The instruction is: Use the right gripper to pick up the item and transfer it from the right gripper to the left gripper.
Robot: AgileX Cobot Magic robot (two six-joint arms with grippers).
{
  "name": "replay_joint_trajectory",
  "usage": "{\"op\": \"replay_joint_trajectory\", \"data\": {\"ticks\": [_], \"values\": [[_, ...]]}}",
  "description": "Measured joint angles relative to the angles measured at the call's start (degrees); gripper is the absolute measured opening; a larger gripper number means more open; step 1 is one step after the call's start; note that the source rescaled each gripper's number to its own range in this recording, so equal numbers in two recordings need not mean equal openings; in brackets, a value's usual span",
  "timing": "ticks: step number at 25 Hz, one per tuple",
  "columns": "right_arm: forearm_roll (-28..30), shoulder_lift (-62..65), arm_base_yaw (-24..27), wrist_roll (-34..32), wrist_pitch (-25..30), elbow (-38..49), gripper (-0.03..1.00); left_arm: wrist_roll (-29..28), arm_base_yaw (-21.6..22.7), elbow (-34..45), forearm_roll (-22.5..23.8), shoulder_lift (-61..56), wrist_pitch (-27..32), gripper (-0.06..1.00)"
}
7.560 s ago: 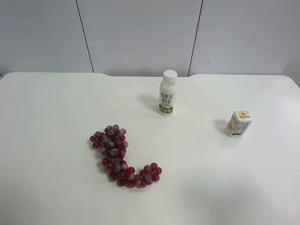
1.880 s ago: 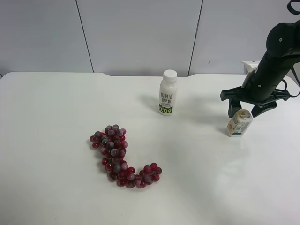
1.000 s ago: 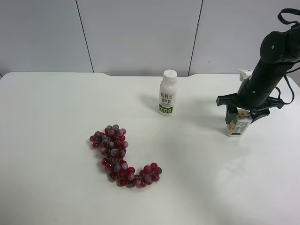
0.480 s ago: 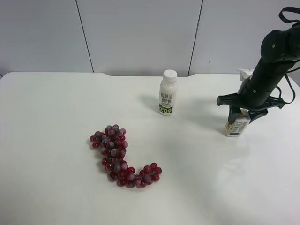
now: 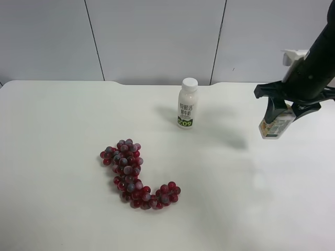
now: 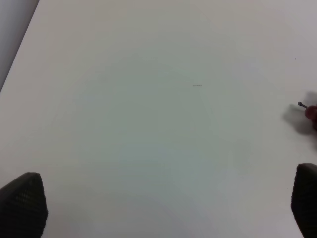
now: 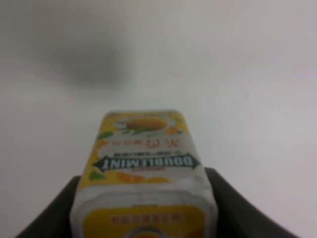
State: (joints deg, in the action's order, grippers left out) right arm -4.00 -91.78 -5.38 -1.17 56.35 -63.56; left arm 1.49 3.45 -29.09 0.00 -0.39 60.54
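Exterior high | right gripper (image 5: 278, 112) angled down, fingers (image 7: 232, 201) pinching item (image 5: 275, 125) above table (image 5: 78, 219) | left gripper (image 6: 163, 201) fingers (image 6: 22, 204) spread

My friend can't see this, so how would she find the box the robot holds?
At the right of the white table in the high view, the right gripper holds the Doublemint box. It's small and cream with orange fruit, shorter than the milk bottle.

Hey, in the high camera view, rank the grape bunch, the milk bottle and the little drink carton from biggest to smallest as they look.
1. grape bunch: clearly the largest spread.
2. milk bottle.
3. drink carton: smallest, though the right gripper holds it above the table and covers its top.
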Motion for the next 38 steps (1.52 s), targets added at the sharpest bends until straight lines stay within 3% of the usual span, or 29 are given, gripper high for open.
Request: {"op": "replay_joint_trajectory", "data": {"ticks": [8,14,19,23,31,38], "values": [[-7.5,5.9,-9.8,6.2,0.4,-0.2,0.01,0.7,0.0,0.0,0.0,2.5,0.0,1.00],[-16.4,5.9,-16.0,12.6,0.1,-1.9,0.01,5.5,-1.1,0.0,-4.6,7.9,0.0,1.00],[-22.3,5.9,-19.5,15.6,-1.3,-4.2,0.01,10.4,-6.3,-0.9,-10.5,11.1,-0.2,0.97],[-28.1,5.8,-21.8,18.8,-2.8,-4.5,0.01,14.6,-11.1,-2.8,-12.4,14.3,-0.6,0.92],[-34.6,4.9,-26.3,21.1,-3.9,-4.5,0.01,19.5,-22.9,-6.1,-12.3,22.4,-3.2,0.91],[-38.1,4.3,-28.8,21.5,-3.9,-4.5,0.01,22.0,-32.5,-6.8,-9.2,31.6,-8.3,0.91]]}}
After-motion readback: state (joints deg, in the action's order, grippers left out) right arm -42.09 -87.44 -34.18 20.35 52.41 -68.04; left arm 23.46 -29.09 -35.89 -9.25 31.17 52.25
